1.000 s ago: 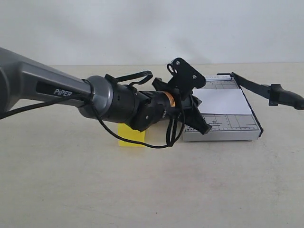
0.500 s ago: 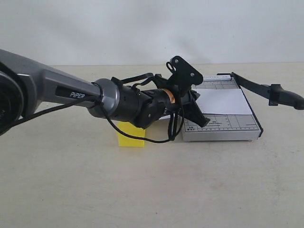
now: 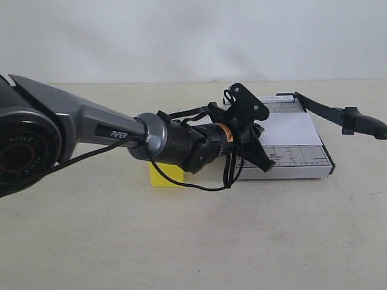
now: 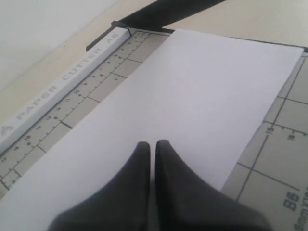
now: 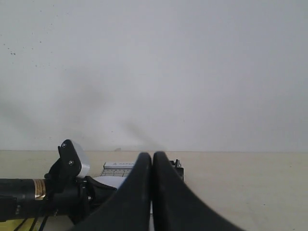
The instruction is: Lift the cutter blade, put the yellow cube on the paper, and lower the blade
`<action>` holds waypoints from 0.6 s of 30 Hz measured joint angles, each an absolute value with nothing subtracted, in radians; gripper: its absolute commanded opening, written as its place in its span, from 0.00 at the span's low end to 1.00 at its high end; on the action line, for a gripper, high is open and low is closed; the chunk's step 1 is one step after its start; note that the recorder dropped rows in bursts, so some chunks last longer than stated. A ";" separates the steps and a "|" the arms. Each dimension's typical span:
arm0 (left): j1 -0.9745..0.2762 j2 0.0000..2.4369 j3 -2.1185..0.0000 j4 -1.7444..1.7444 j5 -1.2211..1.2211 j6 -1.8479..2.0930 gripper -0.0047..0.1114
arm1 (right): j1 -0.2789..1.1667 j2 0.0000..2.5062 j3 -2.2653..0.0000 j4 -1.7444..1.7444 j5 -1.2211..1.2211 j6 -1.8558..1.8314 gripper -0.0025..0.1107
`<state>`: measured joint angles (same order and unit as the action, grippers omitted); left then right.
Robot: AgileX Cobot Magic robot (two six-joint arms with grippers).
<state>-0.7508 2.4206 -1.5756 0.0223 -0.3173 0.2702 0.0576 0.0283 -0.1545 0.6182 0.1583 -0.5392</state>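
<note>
The grey trimmer [image 3: 302,162] sits right of centre with the white paper [image 3: 293,128] lying across it. Its cutter blade [image 3: 326,110] stands raised, the thick handle [image 3: 366,124] pointing right. The yellow cube [image 3: 162,176] rests on the table left of the trimmer, half hidden behind my left arm. My left gripper [image 3: 263,162] is shut and empty over the trimmer's near left corner. In the left wrist view its tips [image 4: 153,144] hover just over the paper [image 4: 192,96], with the blade [image 4: 163,12] beyond. My right gripper [image 5: 153,155] is shut, empty, and not seen in the exterior view.
The left arm [image 3: 121,133] stretches across the table from the left, with a loose black cable [image 3: 199,186] hanging under the wrist. The ruler rail [image 4: 57,96] runs along the trimmer's far edge. A pale wall stands behind the beige table [image 3: 193,241].
My left arm has reached further right, carrying its shut gripper over the trimmer's corner. The cube, paper and raised blade have stayed in place.
</note>
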 measured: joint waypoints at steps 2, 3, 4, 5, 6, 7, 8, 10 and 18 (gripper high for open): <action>-0.756 2.432 -1.585 0.022 -0.328 0.252 0.08 | 0.058 0.028 -0.154 0.618 0.158 -0.539 0.02; -0.758 2.441 -1.597 0.022 -0.336 0.244 0.08 | 0.058 0.028 -0.154 0.618 0.158 -0.539 0.02; -0.760 2.446 -1.603 0.022 -0.336 0.244 0.08 | 0.058 0.028 -0.154 0.618 0.158 -0.539 0.02; -0.769 2.455 -1.619 0.022 -0.340 0.239 0.08 | 0.058 0.028 -0.154 0.618 0.158 -0.539 0.02; -0.771 2.460 -1.626 0.022 -0.340 0.238 0.08 | 0.058 0.028 -0.154 0.618 0.158 -0.539 0.02; -0.781 2.470 -1.641 0.022 -0.340 0.235 0.08 | 0.058 0.028 -0.154 0.618 0.158 -0.539 0.02; -0.789 2.477 -1.653 0.022 -0.340 0.223 0.08 | 0.058 0.028 -0.154 0.618 0.158 -0.539 0.02; -0.796 2.477 -1.657 0.022 -0.331 0.211 0.08 | 0.058 0.028 -0.154 0.618 0.158 -0.539 0.02; -0.797 2.477 -1.657 0.022 -0.331 0.206 0.08 | 0.058 0.028 -0.154 0.618 0.158 -0.539 0.02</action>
